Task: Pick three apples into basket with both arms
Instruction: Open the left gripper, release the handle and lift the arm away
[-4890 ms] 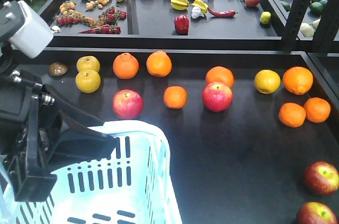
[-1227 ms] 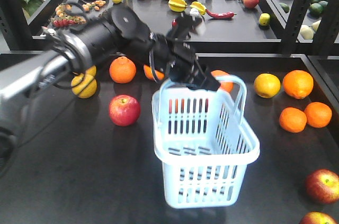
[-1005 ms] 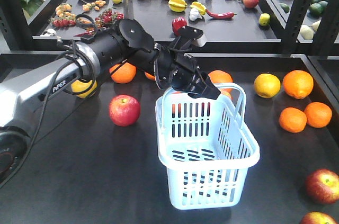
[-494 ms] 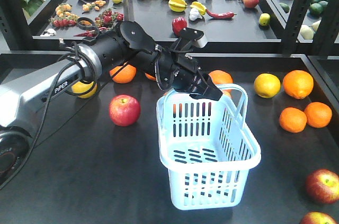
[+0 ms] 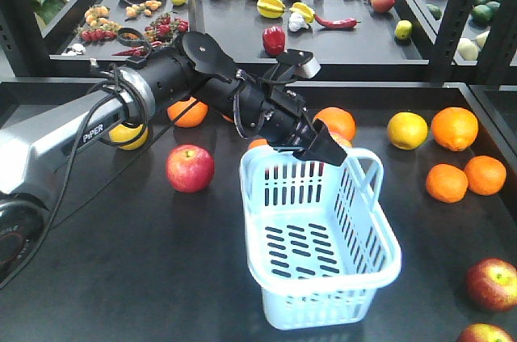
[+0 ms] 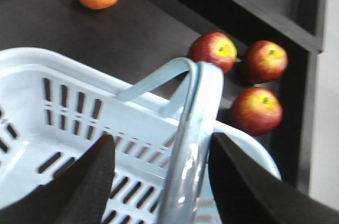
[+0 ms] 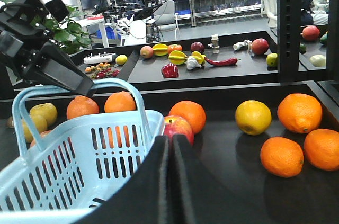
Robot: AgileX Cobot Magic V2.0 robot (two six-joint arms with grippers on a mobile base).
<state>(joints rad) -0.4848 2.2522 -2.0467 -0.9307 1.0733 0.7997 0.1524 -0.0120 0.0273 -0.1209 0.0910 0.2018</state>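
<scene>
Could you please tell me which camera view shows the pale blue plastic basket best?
The front-facing view: the whole pale blue slotted plastic basket shows there, empty. The left wrist view catches only its loop handle and part of its walls and floor; the right wrist view, one end.

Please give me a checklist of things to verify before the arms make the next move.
1. Left gripper open: ok, fingers apart, one basket handle between them.
2. Basket empty: ok.
3. Basket flat on the table: cannot tell.
4. Right gripper open for picking: not ok, shut.
5. Three apples uncovered: ok, beyond the basket's end.
</scene>
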